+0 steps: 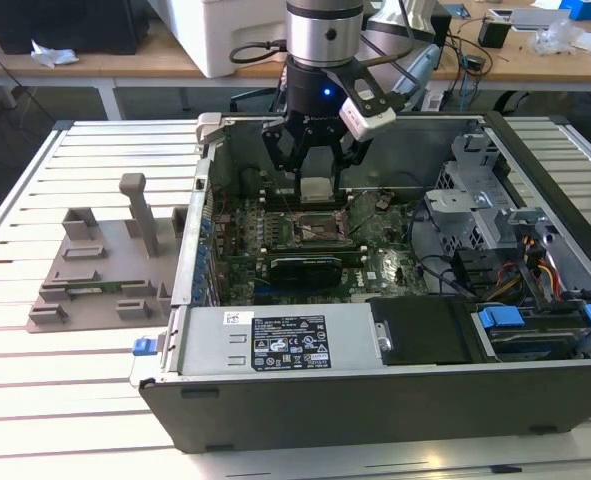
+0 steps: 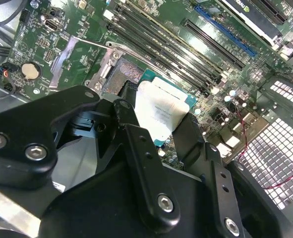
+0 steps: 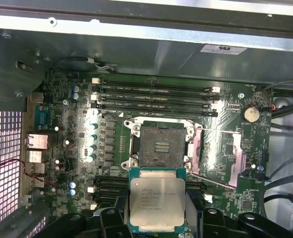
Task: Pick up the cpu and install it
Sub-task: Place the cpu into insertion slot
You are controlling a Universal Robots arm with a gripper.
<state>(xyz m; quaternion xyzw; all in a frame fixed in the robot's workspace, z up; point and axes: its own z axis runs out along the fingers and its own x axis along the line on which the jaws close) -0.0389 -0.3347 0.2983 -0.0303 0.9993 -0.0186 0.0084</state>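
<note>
- Gripper (image 1: 315, 180) fingers (image 2: 190, 136) clenched on the cpu (image 3: 154, 203) by its edges. The chip lies flat above the mobo, near the open socket (image 3: 158, 146).
- Likely best: hold it level, square edges w/ socket frame, descend slow, no side push. Pins look fragile.

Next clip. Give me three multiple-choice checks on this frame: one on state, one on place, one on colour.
1. The black-framed square motherboard socket is: A empty; B filled; C covered over.
2. The silvery square metal-topped cpu is: A seated in the socket; B between the gripper jaws; C loose beside the socket.
3. The cpu's thin edge is: A red; B green; C yellow.
Key: 1A, bare contacts show; 2B, black jaws flank it in both wrist views; 3B, a green rim rings the metal top.
</note>
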